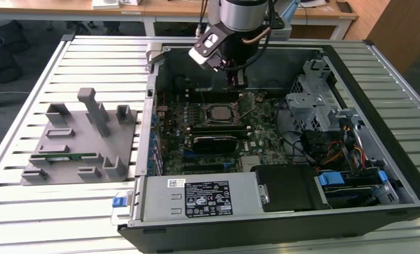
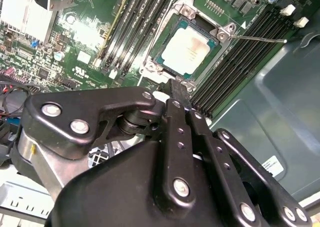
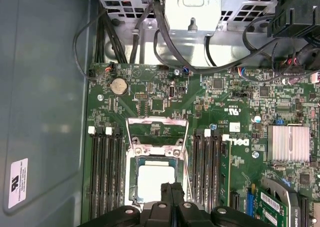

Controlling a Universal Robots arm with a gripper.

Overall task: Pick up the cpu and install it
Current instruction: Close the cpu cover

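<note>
**While the cpu [image 3: 156,179] lies in its socket, the gripper [image 3: 170,186] hangs shut and empty above it**

Step in hand: by my reading, the tail of the install. The picking up is done and the chip is down. Its silvery top shows flat and square inside the socket [image 2: 165,69] in both wrist views, and in the exterior view it sits mid-board inside the open computer case [image 1: 351,209].

Hand: the two black fingers are pressed together with no gap, and nothing is held between them. The tips stand over the socket's edge, just beside the chip. Whether they touch it, I cannot tell.

Not finished, I judge. The retention frame [image 3: 157,132] stands swung up off the chip, and the thin wire lever [image 2: 260,37] lies free to one side, unlatched.

What further work here calls for: a light, straight touch, since the chip rests loose and a sideways nudge could skew it in its seat.

Around it:
- Memory slots [image 3: 105,172] flank the socket closely on both sides, so there is little side room.
- Black cables [image 3: 150,37] loop near the board's edge, and the drive cage [image 1: 312,100] rises towards the exterior view's right. Both are apart from the socket.
- A grey fixture [image 1: 83,143] sits outside the case on the slatted table [image 1: 26,211], well clear.
</note>
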